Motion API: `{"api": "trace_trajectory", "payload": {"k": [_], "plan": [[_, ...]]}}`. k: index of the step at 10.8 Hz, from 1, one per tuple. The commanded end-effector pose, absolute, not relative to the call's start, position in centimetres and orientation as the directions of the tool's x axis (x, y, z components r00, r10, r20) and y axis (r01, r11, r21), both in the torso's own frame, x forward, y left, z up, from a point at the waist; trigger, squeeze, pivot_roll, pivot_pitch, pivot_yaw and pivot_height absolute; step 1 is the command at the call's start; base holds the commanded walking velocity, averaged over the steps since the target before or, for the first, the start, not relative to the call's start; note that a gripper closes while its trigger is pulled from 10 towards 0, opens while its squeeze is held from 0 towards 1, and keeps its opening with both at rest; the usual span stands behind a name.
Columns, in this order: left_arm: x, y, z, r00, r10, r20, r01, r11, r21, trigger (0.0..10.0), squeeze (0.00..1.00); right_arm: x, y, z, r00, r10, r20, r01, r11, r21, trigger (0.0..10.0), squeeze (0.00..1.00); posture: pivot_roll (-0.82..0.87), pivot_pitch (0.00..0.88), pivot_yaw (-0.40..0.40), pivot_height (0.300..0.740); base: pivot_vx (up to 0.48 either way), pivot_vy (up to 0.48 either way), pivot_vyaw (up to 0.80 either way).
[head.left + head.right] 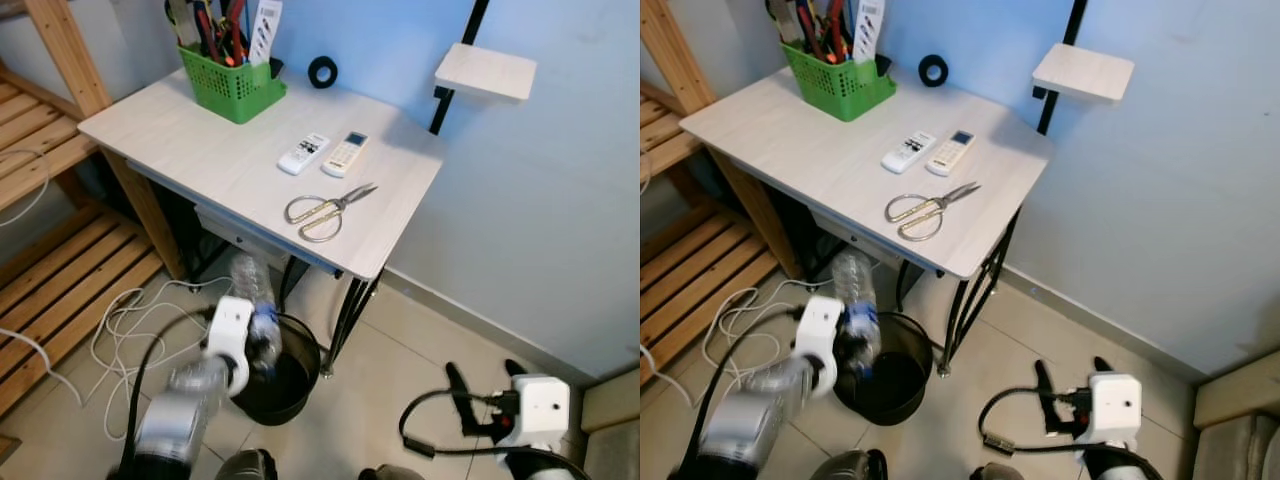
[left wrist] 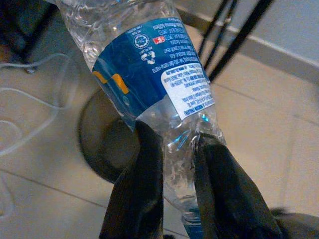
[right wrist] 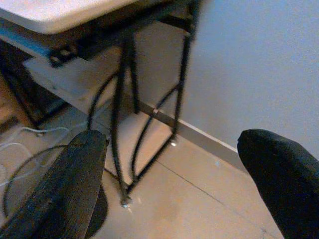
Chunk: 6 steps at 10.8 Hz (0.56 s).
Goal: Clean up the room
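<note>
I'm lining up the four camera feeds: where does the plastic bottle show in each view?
Left eye view: plastic bottle low and left of centre, above the black bin.
Right eye view: same, beside the left gripper.
Left wrist view: blue label central, just above the fingertips.
Right wrist view: not in it.
Shared landmark: the black bin.

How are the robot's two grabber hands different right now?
The left gripper is squeezing a clear plastic bottle with a blue label; the right gripper holds nothing.
The left gripper's fingers sit close together, pinching the bottle, while the right gripper's fingers are spread wide apart.
The left gripper is above the black bin; the right gripper is held high over the bare floor beside the table.
Both have two long black fingers.
</note>
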State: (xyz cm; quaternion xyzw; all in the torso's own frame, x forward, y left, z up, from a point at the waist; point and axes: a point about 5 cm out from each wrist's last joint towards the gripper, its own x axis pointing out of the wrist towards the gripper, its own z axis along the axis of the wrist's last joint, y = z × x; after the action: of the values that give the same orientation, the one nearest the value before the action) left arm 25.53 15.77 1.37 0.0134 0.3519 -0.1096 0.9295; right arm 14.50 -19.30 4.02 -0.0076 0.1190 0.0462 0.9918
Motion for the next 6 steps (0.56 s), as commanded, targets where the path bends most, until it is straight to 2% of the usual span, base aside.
{"api": "trace_trajectory", "payload": {"k": [1,3,6], "plan": [[25.8,16.1,0.9,0.73,-0.159,-0.665,0.176,0.983,-0.042,10.0,0.0,14.4,-19.3,4.1,0.963,0.109,-0.246,-0.114,0.994,-0.005,10.0,0.02,-0.04,0.128,-0.021,0.74,0.0,0.0,0.0],[26.4,16.1,-0.8,0.715,-0.133,-0.687,0.123,0.99,-0.063,10.0,0.0,15.3,-19.2,4.3,0.96,0.144,-0.242,-0.154,0.988,-0.022,10.0,0.02,-0.06,0.139,-0.033,0.74,0.0,0.0,0.0],[27.1,17.5,-1.8,0.722,-0.058,-0.69,0.058,0.998,-0.023,10.0,0.0,15.4,-19.7,4.9,0.961,0.144,-0.234,-0.155,0.987,-0.032,10.0,0.02,-0.07,0.147,-0.049,0.74,0.0,0.0,0.0]]}}
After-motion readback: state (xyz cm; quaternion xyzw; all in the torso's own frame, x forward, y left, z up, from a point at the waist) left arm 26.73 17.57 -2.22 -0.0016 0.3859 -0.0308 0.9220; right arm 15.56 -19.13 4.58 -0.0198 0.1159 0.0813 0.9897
